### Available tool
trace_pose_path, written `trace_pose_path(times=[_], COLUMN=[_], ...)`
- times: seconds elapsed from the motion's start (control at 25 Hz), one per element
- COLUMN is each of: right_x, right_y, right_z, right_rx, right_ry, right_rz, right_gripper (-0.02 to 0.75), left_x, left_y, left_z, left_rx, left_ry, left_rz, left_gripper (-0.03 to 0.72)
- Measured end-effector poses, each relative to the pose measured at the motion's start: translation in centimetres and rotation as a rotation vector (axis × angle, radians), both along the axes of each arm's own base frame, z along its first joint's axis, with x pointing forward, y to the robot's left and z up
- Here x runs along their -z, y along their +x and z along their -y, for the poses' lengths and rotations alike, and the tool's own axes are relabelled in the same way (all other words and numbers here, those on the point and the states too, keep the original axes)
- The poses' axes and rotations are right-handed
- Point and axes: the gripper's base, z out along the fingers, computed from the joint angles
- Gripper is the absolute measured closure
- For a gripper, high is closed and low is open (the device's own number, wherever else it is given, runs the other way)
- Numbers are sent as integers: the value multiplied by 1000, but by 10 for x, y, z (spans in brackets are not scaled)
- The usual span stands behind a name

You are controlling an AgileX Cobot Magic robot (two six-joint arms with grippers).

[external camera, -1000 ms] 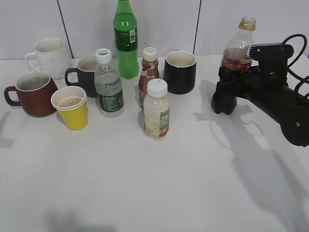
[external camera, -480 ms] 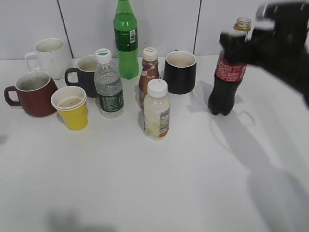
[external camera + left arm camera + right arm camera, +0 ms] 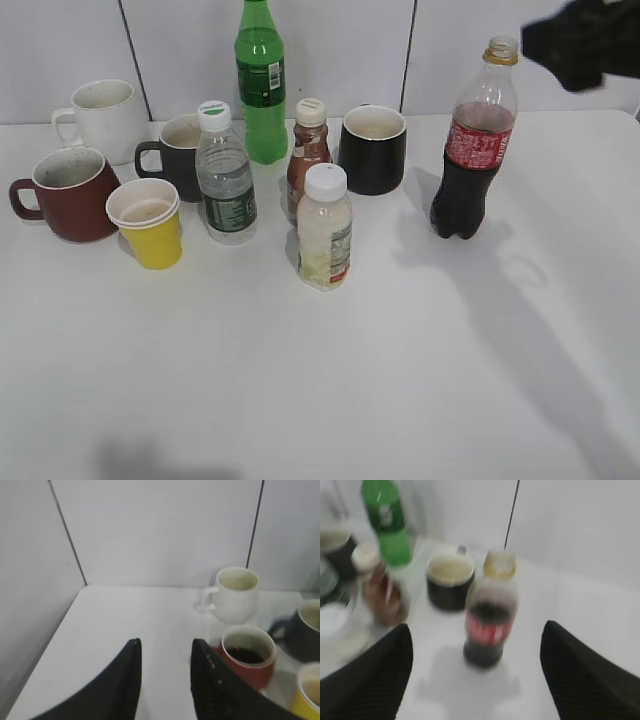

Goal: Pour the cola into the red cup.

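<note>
The cola bottle (image 3: 473, 140) stands upright and uncapped on the table at the right, with a red label and dark liquid; it also shows in the right wrist view (image 3: 489, 620). The red cup (image 3: 70, 193) stands at the far left and holds dark liquid in the left wrist view (image 3: 247, 655). My right gripper (image 3: 476, 645) is open and empty, raised above and to the right of the bottle; part of it shows at the top right of the exterior view (image 3: 585, 40). My left gripper (image 3: 165, 650) is open and empty, left of the red cup, and out of the exterior view.
A white mug (image 3: 100, 118), a yellow paper cup (image 3: 150, 222), a black mug (image 3: 175, 155), a water bottle (image 3: 224, 175), a green bottle (image 3: 260, 80), a small brown bottle (image 3: 308, 150), a white-capped bottle (image 3: 324, 228) and another black mug (image 3: 373, 148) crowd the left and middle.
My right gripper has let go of the cola bottle and risen up and to the right. The bottle now stands alone on the table.
</note>
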Motion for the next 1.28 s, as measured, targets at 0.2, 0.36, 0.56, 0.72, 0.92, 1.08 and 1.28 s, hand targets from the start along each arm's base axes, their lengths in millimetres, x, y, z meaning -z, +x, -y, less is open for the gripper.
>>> trace_pose_path(times=[0.2, 0.36, 0.56, 0.72, 0.92, 1.08, 1.28], right_x=[-21, -27, -9, 4, 27, 31, 30], right_y=[-54, -98, -162, -207, -231, -234, -233], right_z=[9, 26, 50, 67, 77, 77, 77], right_rx=[-14, -1, 5, 6, 0, 0, 0], right_ry=[-31, -56, -87, -86, -56, -48, -46], right_rz=[-154, -279, -416, -419, -340, -329, -325], right_gripper=[144, 146, 146, 146, 148, 155, 180], left_x=[-3, 3, 15, 25, 42, 45, 45], left_y=[-45, -77, -108, -125, -131, -129, -129], left_z=[7, 6, 10, 13, 17, 19, 20], left_rx=[-6, -18, 46, 101, 156, 180, 183], left_ry=[-81, -113, -98, -79, -82, -84, -84], left_rz=[-101, -193, -325, -345, -299, -283, -282], left_gripper=[427, 427, 427, 427, 427, 428, 433])
